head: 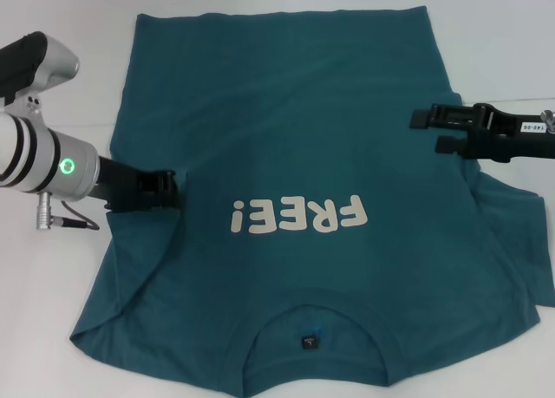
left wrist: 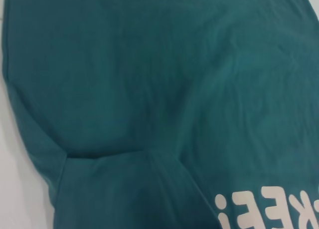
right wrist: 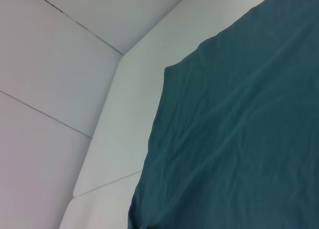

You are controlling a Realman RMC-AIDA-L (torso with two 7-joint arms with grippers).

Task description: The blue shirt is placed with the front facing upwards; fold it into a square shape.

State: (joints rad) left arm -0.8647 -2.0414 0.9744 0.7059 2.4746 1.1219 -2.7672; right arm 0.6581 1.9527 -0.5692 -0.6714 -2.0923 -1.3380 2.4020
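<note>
The blue shirt (head: 286, 129) lies spread on the white table, front up. Its white "FREE!" lettering (head: 299, 216) reads upside down to me, and its collar (head: 312, 329) with a small dark tag is nearest me. My left gripper (head: 165, 192) is at the shirt's left edge, just above the left sleeve (head: 121, 285), where the cloth creases. My right gripper (head: 434, 131) hovers open over the shirt's right edge, above the right sleeve (head: 520, 251). The left wrist view shows the shirt (left wrist: 149, 89) with a sleeve crease and part of the lettering (left wrist: 269, 209). The right wrist view shows the shirt's far corner (right wrist: 239, 139).
White table (head: 52, 329) surrounds the shirt, with bare strips on the left, the right and beyond the hem. Pale wall panels (right wrist: 50, 64) rise past the table's far edge (right wrist: 129, 114). A cable connector (head: 52, 218) hangs by my left wrist.
</note>
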